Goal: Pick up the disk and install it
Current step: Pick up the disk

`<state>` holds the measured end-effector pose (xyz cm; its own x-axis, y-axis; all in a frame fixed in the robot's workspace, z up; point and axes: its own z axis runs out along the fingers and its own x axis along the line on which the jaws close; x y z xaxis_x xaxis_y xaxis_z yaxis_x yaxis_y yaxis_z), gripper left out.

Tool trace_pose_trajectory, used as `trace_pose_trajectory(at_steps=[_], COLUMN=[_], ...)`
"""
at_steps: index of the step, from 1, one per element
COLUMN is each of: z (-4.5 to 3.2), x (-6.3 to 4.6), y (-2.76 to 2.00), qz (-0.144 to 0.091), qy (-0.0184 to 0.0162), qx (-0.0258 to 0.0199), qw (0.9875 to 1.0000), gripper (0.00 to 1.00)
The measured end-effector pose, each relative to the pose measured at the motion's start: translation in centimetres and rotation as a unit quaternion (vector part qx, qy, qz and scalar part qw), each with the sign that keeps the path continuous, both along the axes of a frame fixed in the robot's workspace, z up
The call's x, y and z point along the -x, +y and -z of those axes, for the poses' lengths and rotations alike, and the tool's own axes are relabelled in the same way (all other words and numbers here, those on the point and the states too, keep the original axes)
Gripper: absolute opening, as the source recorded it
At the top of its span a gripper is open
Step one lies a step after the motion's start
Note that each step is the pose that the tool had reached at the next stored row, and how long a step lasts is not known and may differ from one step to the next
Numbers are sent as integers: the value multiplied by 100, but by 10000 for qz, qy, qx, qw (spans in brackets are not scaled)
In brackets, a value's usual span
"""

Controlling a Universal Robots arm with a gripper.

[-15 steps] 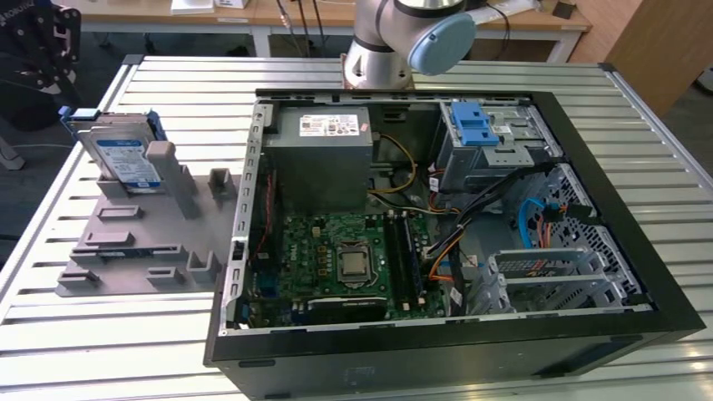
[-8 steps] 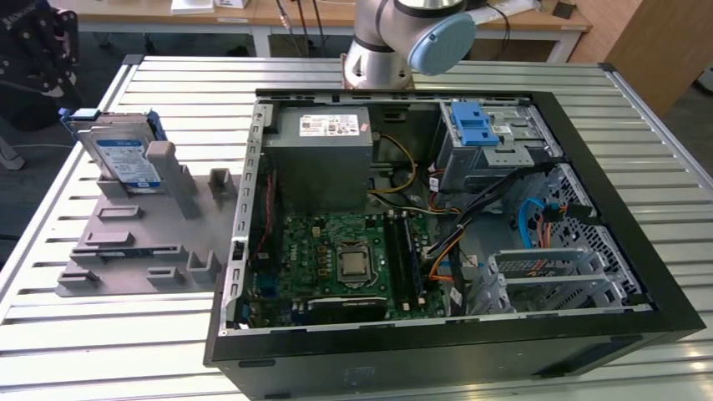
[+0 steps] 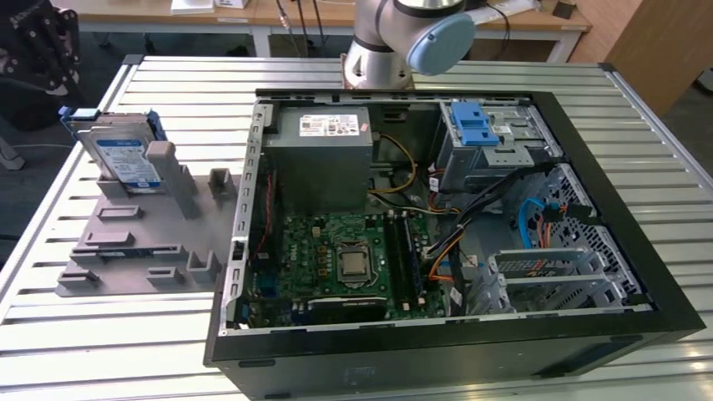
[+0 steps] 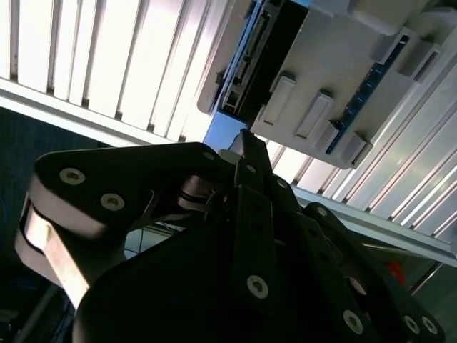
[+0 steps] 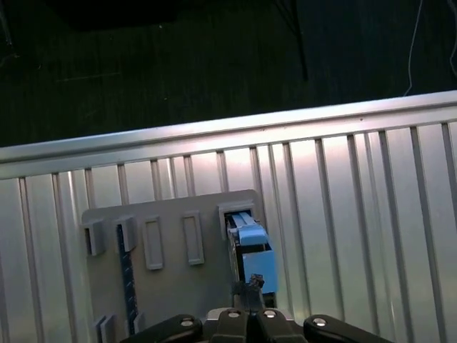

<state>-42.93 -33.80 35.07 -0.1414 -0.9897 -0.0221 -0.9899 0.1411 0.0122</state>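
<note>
The disk (image 3: 123,159) stands on edge in a slot of the grey holder (image 3: 145,242) on the slatted table, at the exterior view's left. It is silver, with a blue-and-white label and a blue frame. The first wrist view looks down on the disk's (image 5: 248,251) blue upper edge in the holder (image 5: 171,286). My gripper (image 5: 250,287) hangs just above it, apart from it, with its fingers together and nothing between them. In the second wrist view the shut gripper (image 4: 246,139) points toward the disk's (image 4: 260,57) dark connector end.
An open computer case (image 3: 624,225) lies to the exterior view's right of the holder. Inside are a grey power supply (image 3: 323,159), a green mainboard (image 3: 346,259) and a silver cage with a blue latch (image 3: 487,134). The arm's base (image 3: 379,58) stands behind the case.
</note>
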Motion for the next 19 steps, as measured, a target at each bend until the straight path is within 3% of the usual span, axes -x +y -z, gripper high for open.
trace_pose_trajectory(at_steps=[3, 6, 8, 10, 11, 12, 19], z=[8, 23, 37, 57, 142, 187, 293], x=[0, 0, 0, 0, 4, 13, 39], y=[51, 51, 51, 52, 78, 87, 95], qz=[-43, -266, -449, -633, -789, -784, -480], qy=[-1, -1, -2, -2, 0, -1, 1], qx=[11, 12, 12, 12, 24, 25, 31], qw=[10000, 9996, 9990, 9980, 9969, 9969, 9988], gripper=[11, 17, 29, 35, 53, 59, 59])
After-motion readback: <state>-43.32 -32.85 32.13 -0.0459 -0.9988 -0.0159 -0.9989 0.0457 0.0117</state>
